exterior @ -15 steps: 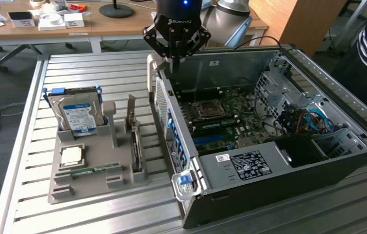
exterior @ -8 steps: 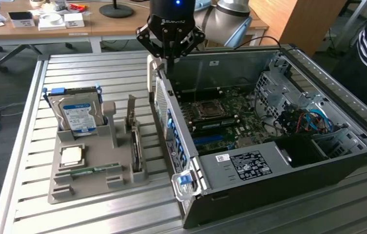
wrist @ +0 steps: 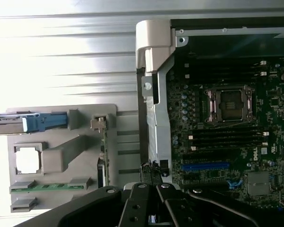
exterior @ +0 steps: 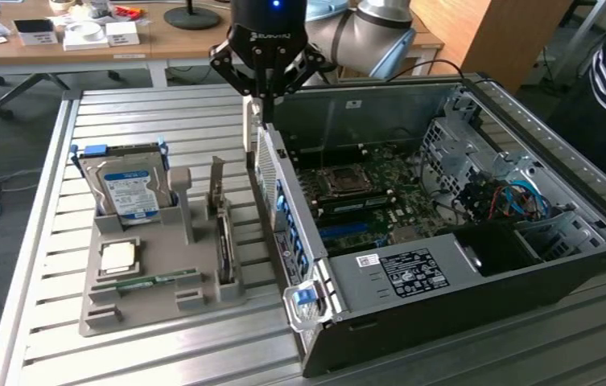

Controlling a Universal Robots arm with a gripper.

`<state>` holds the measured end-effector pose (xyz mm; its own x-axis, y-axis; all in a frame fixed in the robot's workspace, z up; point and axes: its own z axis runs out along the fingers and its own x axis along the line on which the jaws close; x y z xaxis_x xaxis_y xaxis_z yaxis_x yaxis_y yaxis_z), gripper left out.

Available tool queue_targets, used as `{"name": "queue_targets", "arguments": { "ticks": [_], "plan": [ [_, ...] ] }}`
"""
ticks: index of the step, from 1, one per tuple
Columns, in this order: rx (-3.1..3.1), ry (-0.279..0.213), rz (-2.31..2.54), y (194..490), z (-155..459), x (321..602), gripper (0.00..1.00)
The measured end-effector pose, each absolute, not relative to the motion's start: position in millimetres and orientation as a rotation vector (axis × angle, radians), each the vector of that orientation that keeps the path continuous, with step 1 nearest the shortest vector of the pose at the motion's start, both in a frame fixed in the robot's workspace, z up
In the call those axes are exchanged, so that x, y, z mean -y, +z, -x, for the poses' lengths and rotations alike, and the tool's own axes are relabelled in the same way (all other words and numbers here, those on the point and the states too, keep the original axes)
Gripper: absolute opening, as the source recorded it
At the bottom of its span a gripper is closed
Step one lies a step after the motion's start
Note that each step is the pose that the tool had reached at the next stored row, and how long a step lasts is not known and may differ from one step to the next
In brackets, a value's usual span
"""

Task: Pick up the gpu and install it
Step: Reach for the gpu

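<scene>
Tool (exterior: 264,100) closed, fingertips together, hanging at the top of the open PC case's (exterior: 560,281) rear wall, on the exterior view's left side of the case. Can't tell if the tips touch the wall. GPU (exterior: 224,253) untouched, standing on edge in the grey holder (exterior: 99,314) on the desk (exterior: 152,112), between the hard drive (exterior: 131,193) and the case. RAM stick (exterior: 158,281) stands on its long edge in the same holder.
</scene>
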<state>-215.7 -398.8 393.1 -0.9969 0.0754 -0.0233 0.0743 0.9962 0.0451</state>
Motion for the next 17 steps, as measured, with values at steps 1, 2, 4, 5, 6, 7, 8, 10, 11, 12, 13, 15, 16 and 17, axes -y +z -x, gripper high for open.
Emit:
{"name": "queue_targets", "arguments": {
  "ticks": [1, 2, 4, 5, 6, 7, 8, 10, 11, 12, 13, 15, 16, 17],
  "plan": [
    [-3.114, 0.069, -0.117, 393.1, 217.7, 398.8, 0.11],
    [-3.114, 0.069, -0.117, 393.2, 219.8, 398.8, 0.11],
    [-3.114, 0.069, -0.116, 393.2, 223.9, 398.8, 0.11],
    [-3.114, 0.069, -0.117, 393.1, 226.0, 398.8, 0.11],
    [-3.114, 0.069, -0.116, 393.1, 227.9, 398.8, 0.11],
    [-3.114, 0.069, -0.117, 393.1, 229.7, 398.8, 0.11],
    [-3.114, 0.069, -0.117, 393.1, 231.6, 398.8, 0.11],
    [-3.114, 0.069, -0.117, 393.1, 235.0, 398.8, 0.11],
    [-3.114, 0.069, -0.117, 393.1, 236.8, 398.8, 0.11],
    [-3.114, 0.069, -0.117, 393.1, 238.7, 398.8, 0.11],
    [-3.114, 0.069, -0.117, 393.1, 240.5, 398.8, 0.11],
    [-3.114, 0.069, -0.117, 393.1, 244.4, 398.8, 0.11],
    [-3.114, 0.069, -0.117, 393.1, 246.2, 398.8, 0.11],
    [-3.114, 0.069, -0.116, 393.1, 248.2, 398.8, 0.11]
  ]
}}
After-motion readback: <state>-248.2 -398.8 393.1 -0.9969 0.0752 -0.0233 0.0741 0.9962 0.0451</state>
